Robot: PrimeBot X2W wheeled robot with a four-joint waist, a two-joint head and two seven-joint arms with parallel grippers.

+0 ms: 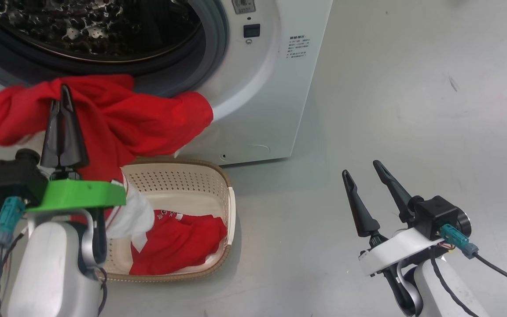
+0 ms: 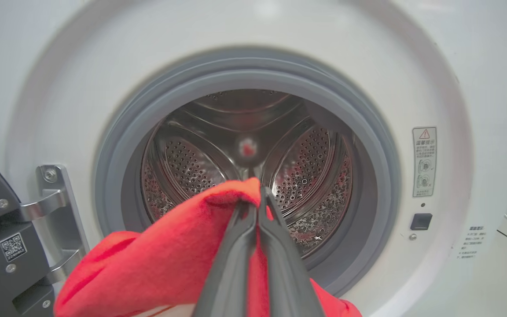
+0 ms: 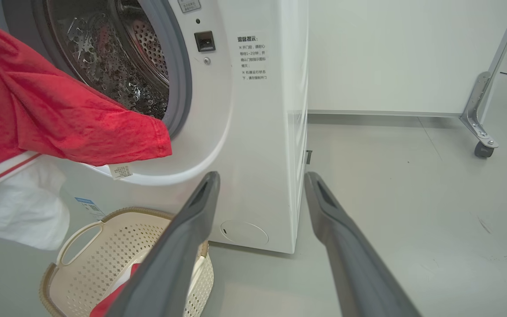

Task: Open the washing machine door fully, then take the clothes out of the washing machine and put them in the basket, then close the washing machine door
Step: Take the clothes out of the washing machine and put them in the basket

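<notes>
Left gripper [image 1: 62, 99] jaws clenched on red garment [image 1: 139, 119], draped before seal's [image 1: 217, 44] lower edge, above basket [image 1: 231, 207] rim. Right gripper [image 1: 361, 167] jaws released, open floor [image 1: 412, 110] beside washing machine [image 1: 280, 88].

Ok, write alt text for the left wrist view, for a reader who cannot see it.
The left gripper, shut, pinches a red garment in front of the washing machine, whose steel drum stands open; a metal hinge shows at left.

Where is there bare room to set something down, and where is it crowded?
Bare floor lies right of the washing machine and basket, around the open right gripper. The basket's far end is bare too. Crowded: its near left, where the left gripper holds clothes.
</notes>
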